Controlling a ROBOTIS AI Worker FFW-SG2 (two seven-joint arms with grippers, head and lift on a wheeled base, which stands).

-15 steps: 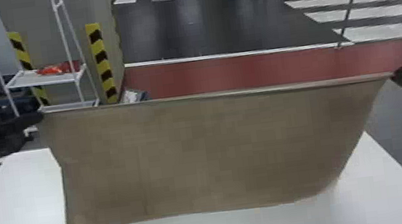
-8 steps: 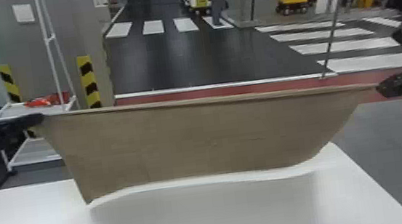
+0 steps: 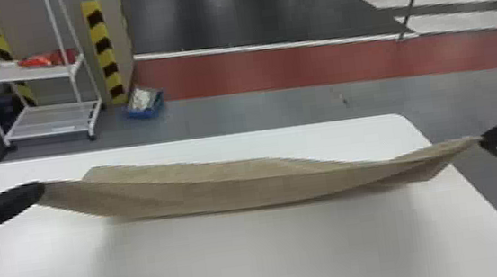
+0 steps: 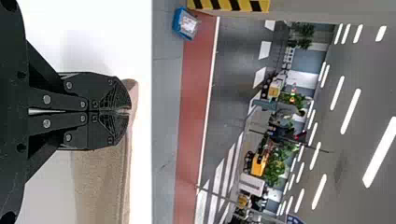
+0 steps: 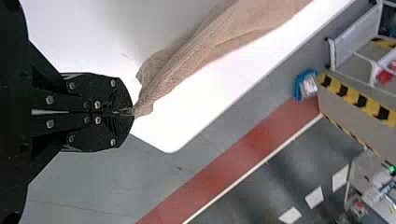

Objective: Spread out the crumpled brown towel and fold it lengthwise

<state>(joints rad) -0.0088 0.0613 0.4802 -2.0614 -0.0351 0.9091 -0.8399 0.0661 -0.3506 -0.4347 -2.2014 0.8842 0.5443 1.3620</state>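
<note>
Over the white table [image 3: 266,256], brown towel [image 3: 240,192] between left pincer [image 3: 41,188] and right pincer [image 3: 483,141], both tight on its ends.

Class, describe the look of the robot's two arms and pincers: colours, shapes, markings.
Both arms are black. The left pincer and right pincer match: two black fingers with rounded outer edges, ridged near the tips, dotted with silvery screw heads.

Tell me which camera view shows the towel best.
The head view: it shows the towel stretched above the table, from one held end to the other. The left wrist view shows the end pinched by the left gripper; the right wrist view, the bunched end at the right gripper.
</note>
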